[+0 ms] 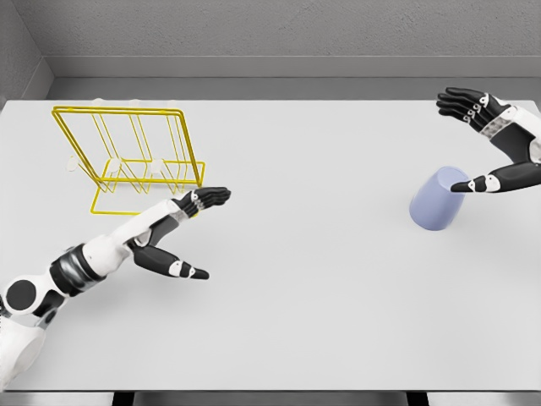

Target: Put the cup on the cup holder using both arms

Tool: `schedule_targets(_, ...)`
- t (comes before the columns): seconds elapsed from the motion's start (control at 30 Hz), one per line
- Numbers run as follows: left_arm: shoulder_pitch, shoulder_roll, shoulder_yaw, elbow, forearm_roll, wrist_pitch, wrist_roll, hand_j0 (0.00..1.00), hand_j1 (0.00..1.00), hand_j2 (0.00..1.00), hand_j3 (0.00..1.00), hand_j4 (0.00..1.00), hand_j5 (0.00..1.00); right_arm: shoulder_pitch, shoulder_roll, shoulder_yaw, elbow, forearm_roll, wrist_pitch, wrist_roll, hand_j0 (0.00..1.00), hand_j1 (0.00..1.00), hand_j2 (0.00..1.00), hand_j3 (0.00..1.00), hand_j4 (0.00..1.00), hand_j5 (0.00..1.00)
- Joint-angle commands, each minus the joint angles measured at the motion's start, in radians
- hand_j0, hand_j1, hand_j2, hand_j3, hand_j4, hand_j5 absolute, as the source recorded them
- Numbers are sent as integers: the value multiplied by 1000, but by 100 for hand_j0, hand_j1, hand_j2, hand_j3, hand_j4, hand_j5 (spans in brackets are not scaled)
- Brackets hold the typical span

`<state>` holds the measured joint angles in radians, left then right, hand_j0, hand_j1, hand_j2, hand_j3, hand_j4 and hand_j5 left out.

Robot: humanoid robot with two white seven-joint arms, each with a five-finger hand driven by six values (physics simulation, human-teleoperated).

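Note:
A pale blue cup stands on the white table at the right, leaning slightly. My right hand hovers just beside it at the far right edge, fingers spread wide; its thumb nearly touches the cup's rim and the other fingers stretch out above it. A yellow wire cup holder stands at the back left. My left hand reaches in from the lower left, fingers extended and holding nothing, just right of the holder's base.
The white table fills most of the view, with its front edge at the bottom. A grey wall runs behind the table's back edge.

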<state>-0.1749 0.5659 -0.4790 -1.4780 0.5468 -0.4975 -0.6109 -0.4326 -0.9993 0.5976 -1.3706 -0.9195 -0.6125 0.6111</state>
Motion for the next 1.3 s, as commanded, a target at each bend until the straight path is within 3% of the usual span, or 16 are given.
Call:
schedule_targets(0.0,0,-52,-3,42,10,63,0,100,100,100,100,100,100,0,1,1,18,-7,2,0,100,100,100,100,100,100)
schedule_targets(0.17,-15,-52,-6,100,-2,56,0,100,100,100,100,100,100,2,42,-7,130,-7,2,0,100,100,100,100,100,100)
schedule_targets(0.3,-21,-50,-4,116,8,59,0,100,100,100,100,100,100,46,39,-12,183,-7,2,0,100,100,100,100,100,100)
schedule_targets(0.4,-57,-55,-6,179,8,60,0,100,100,100,100,100,100,129,24,-16,242,-9,2,0,100,100,100,100,100,100)
schedule_targets(0.53,-57,-81,-4,179,10,57,0,100,100,100,100,100,100,137,41,-29,324,-15,2,0,100,100,100,100,100,100)
schedule_targets(0.73,-55,-92,-24,160,-11,53,0,100,100,100,100,100,100,167,80,-38,367,-22,2,0,100,100,100,100,100,100)
schedule_targets(0.83,-57,-116,-32,162,-67,59,0,100,100,100,100,100,100,167,130,-39,406,-24,2,0,100,100,100,100,100,100)
schedule_targets(1.1,-80,-115,-24,162,-51,169,0,100,100,100,100,100,100,163,180,-58,453,-24,2,0,100,100,100,100,100,100)
schedule_targets(1.27,-83,-116,-27,160,-54,152,0,100,100,100,100,100,100,160,217,-96,481,-22,2,0,100,100,100,100,100,100)
